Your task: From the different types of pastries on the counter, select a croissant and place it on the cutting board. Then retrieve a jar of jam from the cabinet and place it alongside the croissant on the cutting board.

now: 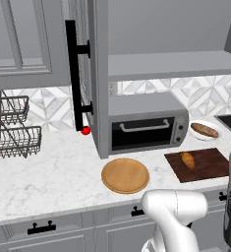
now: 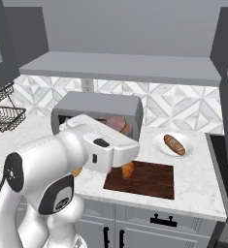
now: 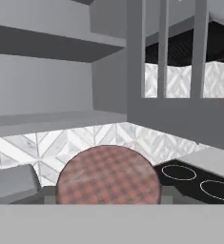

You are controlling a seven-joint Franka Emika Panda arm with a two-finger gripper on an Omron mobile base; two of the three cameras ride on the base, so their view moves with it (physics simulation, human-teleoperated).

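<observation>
1. The croissant [image 1: 187, 160] lies on the cutting board [image 1: 210, 166], near its back left part, its long axis running roughly front to back.
2. The pincer is clamped on the jar of jam [image 3: 108, 175], whose checked lid faces the hand camera.
3. One long pastry [image 1: 204, 130] rests on a white plate [image 1: 195, 135] behind the board.
4. One round board [image 1: 125, 175] lies left, well apart, with bare counter [image 1: 53, 172] between.
</observation>
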